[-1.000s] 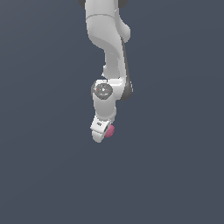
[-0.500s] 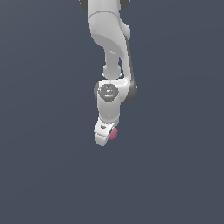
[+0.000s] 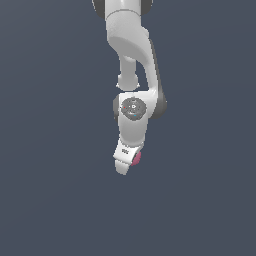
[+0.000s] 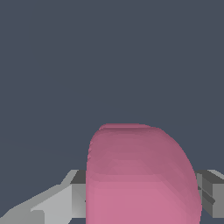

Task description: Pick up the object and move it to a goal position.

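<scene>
The pink ball (image 3: 136,158) is small. In the exterior view it peeks out on the exterior view's right of my white gripper (image 3: 125,164), mostly hidden behind the hand. In the wrist view the pink ball (image 4: 140,175) fills the space between my two grey fingers (image 4: 57,203), which press on its sides. The gripper is shut on the ball. The arm hangs down from the top of the exterior view.
A plain dark grey surface (image 3: 50,200) fills the background in both views. No other objects or edges show.
The arm has moved a little toward the camera and downward with the ball in its grip. The grip looks unchanged.
</scene>
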Action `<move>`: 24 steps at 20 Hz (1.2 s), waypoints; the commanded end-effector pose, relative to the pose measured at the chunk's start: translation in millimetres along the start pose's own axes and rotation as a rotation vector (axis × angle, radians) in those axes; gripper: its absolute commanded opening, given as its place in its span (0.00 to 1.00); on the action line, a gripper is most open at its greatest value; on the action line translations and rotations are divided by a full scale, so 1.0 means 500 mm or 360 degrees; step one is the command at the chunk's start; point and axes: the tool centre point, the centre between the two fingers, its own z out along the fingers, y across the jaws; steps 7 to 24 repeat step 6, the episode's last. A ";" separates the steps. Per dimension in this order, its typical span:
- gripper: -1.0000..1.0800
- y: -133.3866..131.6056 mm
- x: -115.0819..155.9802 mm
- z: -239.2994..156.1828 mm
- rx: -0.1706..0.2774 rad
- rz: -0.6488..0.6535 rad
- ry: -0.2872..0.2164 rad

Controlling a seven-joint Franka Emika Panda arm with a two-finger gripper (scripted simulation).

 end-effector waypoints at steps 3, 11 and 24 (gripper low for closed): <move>0.00 0.010 0.014 -0.008 0.0001 0.0001 -0.0001; 0.00 0.011 0.016 -0.009 0.0000 0.0001 -0.0001; 0.00 0.011 0.016 -0.009 0.0000 0.0001 -0.0001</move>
